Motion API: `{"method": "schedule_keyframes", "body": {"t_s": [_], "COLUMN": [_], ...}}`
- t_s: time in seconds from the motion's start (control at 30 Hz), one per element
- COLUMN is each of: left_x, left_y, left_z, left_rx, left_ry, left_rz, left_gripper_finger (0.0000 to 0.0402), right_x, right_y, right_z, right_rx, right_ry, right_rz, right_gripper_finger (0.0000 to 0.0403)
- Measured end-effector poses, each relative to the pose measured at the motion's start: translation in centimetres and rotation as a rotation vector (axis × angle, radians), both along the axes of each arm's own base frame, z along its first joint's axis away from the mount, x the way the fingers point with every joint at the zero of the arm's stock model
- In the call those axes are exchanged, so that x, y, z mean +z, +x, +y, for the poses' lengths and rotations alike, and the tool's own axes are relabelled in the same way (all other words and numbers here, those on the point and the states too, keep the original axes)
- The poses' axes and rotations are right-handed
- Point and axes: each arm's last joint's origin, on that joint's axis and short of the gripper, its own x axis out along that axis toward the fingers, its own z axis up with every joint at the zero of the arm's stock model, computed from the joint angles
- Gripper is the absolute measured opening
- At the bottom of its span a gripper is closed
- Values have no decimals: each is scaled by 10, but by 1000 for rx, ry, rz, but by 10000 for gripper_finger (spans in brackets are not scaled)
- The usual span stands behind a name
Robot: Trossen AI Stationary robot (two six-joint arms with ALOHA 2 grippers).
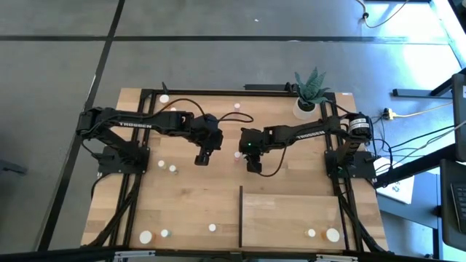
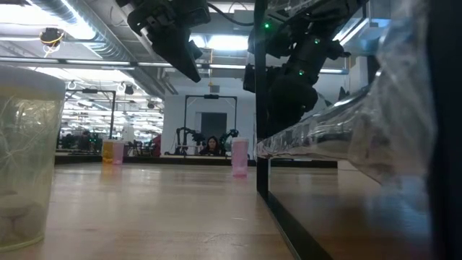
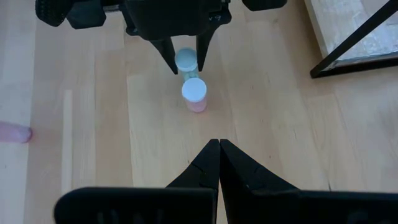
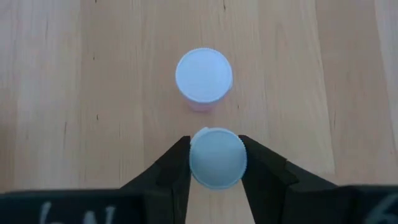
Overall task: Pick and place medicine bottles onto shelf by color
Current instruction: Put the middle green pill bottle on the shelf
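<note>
My right gripper (image 4: 214,149) is near the table's middle, shut on a small white-capped medicine bottle (image 4: 216,158). A pink bottle with a white cap (image 4: 204,76) stands upright on the table just beyond it, apart from the fingers. My left gripper (image 1: 202,160) hangs shut and empty above the table, left of the pink bottle (image 1: 237,154). The shelf (image 1: 291,218), a light-wood panel with a dark upright edge (image 1: 241,215), lies at the near right. Two bottles (image 1: 312,233) stand on its near edge. My right gripper pinches the bottle by its white cap (image 3: 186,60), one finger (image 4: 177,168) on each side of the round cap. The fingers slant down from the right side of the table. The bottle sits upright; the cap hides its foot, so whether it rests on the table does not show.
Other small bottles stand scattered on the table: three at the far edge (image 1: 164,98), two at the left (image 1: 162,164), several along the near edge (image 1: 146,236). A potted plant (image 1: 306,108) stands at the far right corner. Open wood lies between the grippers and the shelf.
</note>
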Motion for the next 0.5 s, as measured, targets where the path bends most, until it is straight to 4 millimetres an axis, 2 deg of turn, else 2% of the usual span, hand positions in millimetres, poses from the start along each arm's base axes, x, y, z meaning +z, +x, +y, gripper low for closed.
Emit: {"method": "schedule_keyframes", "body": {"t_s": [0.17, 0.5], "left_x": [0, 0], "left_y": [0, 0], "left_z": [0, 0], "left_rx": [0, 0], "left_ry": [0, 0], "left_rz": [0, 0], "left_gripper_finger": [0, 0], "right_x": [0, 0], "right_y": [0, 0], "right_z": [-3, -1], "right_rx": [-90, -67], "right_ry": [-60, -19], "right_rz": [1, -2], "right_gripper_finger": [128, 128]}}
